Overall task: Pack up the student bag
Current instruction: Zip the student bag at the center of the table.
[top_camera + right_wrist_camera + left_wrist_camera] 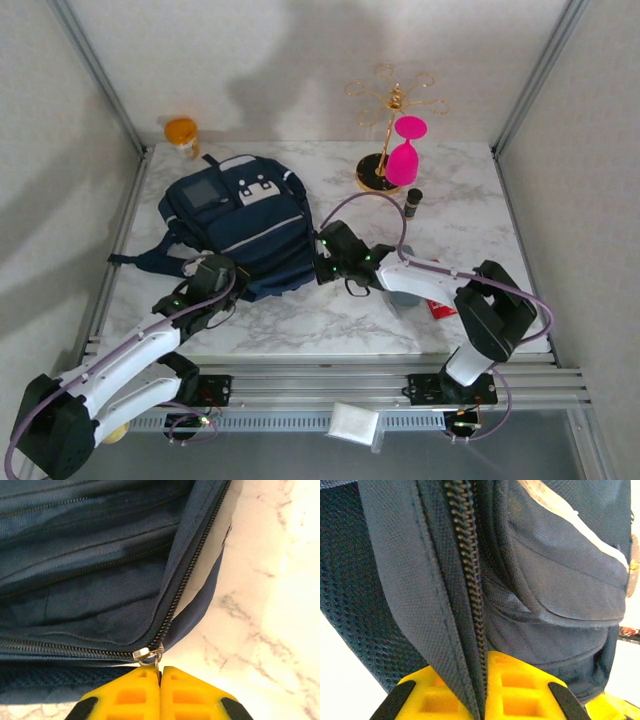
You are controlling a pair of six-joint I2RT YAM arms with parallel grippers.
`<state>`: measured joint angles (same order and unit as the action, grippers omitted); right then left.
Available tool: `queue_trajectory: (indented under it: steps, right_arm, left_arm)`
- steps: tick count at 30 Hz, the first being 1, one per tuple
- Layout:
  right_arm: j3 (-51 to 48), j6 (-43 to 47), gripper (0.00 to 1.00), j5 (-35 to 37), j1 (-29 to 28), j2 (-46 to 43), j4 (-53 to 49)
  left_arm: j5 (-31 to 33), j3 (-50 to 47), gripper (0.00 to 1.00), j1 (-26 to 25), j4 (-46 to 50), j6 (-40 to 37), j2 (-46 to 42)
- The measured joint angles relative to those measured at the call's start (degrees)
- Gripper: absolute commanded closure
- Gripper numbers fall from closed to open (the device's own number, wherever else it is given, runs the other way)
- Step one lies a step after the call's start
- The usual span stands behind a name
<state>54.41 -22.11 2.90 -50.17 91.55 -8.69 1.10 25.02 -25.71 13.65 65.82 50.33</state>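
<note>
Both jaws pinch the student bag (240,225): left woven zipper tape (447,645), right metal pull (145,653).

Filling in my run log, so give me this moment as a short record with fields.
bag: student bag lying flat on the marble table, zipper open beyond the slider
left gripper: shut on the bag's zipper edge
right gripper: shut on the zipper pull
behind the bag: orange jar; right of the bag: gold stand with a pink glass, dark bottle
</note>
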Motion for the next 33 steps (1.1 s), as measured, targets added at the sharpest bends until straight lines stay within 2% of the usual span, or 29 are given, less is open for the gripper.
queue_trajectory:
  steps: [7,13,14,17,18,21,24,28,30,33]
  right_arm:
    - [-7.58,-5.44,1.0,1.16,-6.45,-4.55,4.04]
    - [-5.81,-7.89,1.0,1.92,-11.21,-2.29,5.2]
    - [-4.28,-8.0,1.0,1.73,-11.58,-0.83,4.98]
    - [-0.85,-8.41,1.0,0.52,-11.74,2.49,4.9]
    - [0.2,-8.59,1.0,0.07,-11.74,3.3,4.85]
    - [4.02,-8.79,1.0,-1.22,-11.74,5.84,4.68]
    - [6.29,-9.03,1.0,-2.16,-11.74,7.43,5.11]
    - [6.58,-9.03,1.0,-3.21,-11.69,8.04,5.07]
    - [6.58,-8.96,1.0,-3.15,-11.69,8.11,5.05]
    - [6.56,-8.76,1.0,-3.02,-11.69,8.11,5.03]
  left_arm:
    - [-6.93,0.61,1.0,7.76,0.74,-10.95,2.49]
    - [-11.5,6.12,1.0,15.13,-2.01,-18.97,16.72]
    - [-11.65,7.39,0.9,16.22,-2.4,-20.0,18.71]
    - [-9.79,9.35,0.43,18.49,-4.22,-22.25,20.0]
    - [-8.72,9.7,0.35,19.45,-5.29,-22.4,19.39]
    - [-6.8,9.99,0.27,20.96,-5.73,-22.34,16.06]
    - [-5.77,8.41,0.22,19.87,-4.59,-19.28,9.86]
    - [-5.27,1.84,0.17,12.59,-4.7,-9.86,1.75]
    - [-5.22,-1.22,0.16,7.58,-6.34,-4.52,1.07]
    - [-5.16,-4.24,0.17,1.31,-11.28,3.04,4.57]
